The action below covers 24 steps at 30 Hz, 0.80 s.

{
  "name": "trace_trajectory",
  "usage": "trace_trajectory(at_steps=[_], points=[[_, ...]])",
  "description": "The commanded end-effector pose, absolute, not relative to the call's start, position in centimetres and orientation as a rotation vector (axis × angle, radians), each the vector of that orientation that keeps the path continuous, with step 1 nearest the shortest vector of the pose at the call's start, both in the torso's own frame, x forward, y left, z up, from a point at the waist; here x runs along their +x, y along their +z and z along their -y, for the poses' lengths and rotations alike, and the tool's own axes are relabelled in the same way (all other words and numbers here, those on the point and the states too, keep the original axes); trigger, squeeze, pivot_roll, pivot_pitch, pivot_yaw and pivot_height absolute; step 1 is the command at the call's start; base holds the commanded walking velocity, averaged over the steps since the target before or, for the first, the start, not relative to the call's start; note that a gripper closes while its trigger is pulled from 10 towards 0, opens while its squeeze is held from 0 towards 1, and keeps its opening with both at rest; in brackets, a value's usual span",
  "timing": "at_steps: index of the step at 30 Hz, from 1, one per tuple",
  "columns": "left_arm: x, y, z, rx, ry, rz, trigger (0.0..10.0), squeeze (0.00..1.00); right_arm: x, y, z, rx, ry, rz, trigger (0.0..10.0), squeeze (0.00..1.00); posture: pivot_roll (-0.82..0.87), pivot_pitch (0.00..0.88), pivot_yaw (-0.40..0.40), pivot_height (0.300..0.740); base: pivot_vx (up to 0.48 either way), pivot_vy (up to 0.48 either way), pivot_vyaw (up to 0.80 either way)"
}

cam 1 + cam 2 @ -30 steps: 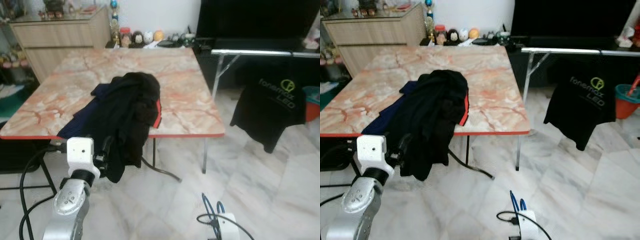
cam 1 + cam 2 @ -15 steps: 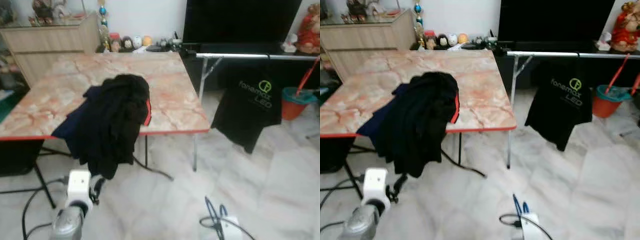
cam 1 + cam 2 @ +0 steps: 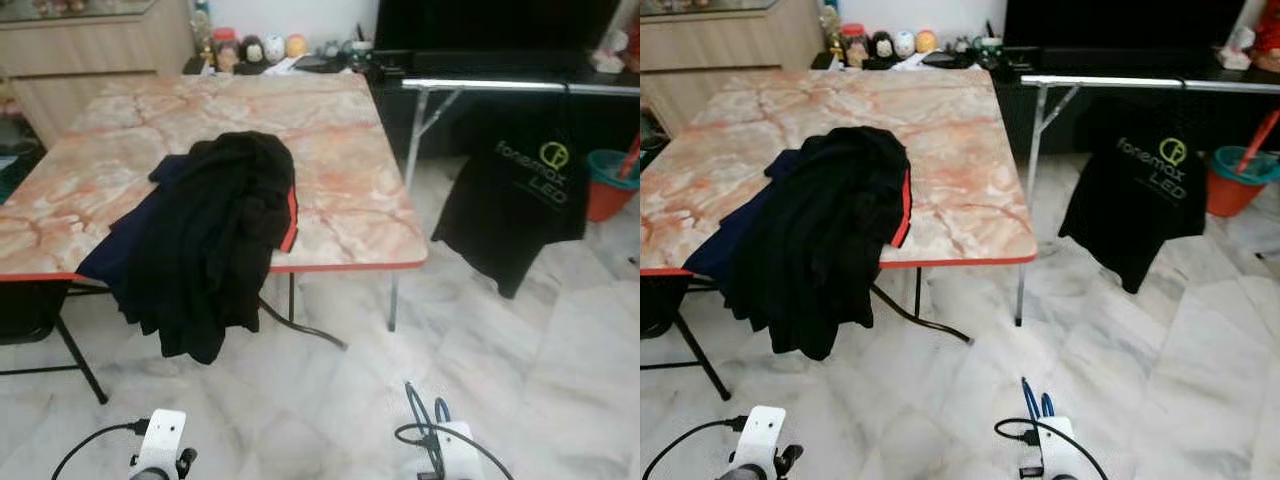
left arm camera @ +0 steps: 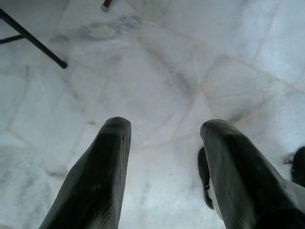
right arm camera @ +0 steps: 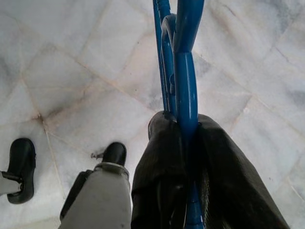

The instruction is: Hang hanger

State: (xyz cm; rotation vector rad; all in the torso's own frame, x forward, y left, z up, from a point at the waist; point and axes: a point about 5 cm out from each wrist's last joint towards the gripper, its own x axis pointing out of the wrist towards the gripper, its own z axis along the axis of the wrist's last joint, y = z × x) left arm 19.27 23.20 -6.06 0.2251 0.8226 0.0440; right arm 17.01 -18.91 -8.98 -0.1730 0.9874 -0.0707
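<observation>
Right wrist view: the right tool [image 5: 183,131] clamps a thin blue plastic hanger [image 5: 183,57]; left tool [image 4: 164,131] spread wide.

You see a blue plastic hanger [image 5: 183,71] clamped between the right gripper's [image 5: 187,131] two black fingers, pointing out past them over pale marble floor. From the head, its blue loops [image 3: 425,415] stick up low on the right.

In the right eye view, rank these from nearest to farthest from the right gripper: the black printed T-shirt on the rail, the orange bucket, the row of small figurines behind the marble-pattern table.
Measured from the right gripper, shut on the blue plastic hanger low at the bottom:
1. Black printed T-shirt, hanging on the metal rail to the right.
2. Orange bucket, on the floor at far right.
3. Row of small figurines, beyond the marble-pattern table, by the wall.
</observation>
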Motion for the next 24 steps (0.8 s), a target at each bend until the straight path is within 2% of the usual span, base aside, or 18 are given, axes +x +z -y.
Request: trace_trajectory(at_steps=[1, 7, 24], points=[[19.25, -6.27, -23.03, 0.237, 0.035, -0.827, 10.0, 0.0, 16.6, -9.11, 19.23, -0.191, -0.067, -0.997, 10.0, 0.0, 0.08, 0.0, -0.015, 0.74, 0.0, -0.42, 0.0], [19.51, -6.44, -22.84, 0.236, 0.034, -0.823, 10.0, 0.0, 16.69, -9.09, 19.16, -0.202, -0.056, -0.997, 10.0, 0.0, 0.08, 0.0, -0.013, 0.74, 0.0, -0.419, 0.38], [19.24, -6.76, -22.42, 0.232, 0.017, -0.813, 10.0, 0.0, 16.66, -9.07, 19.29, -0.204, -0.058, -0.994, 10.0, 0.0, 0.06, 0.0, -0.014, 0.74, 0.0, -0.418, 0.0]])
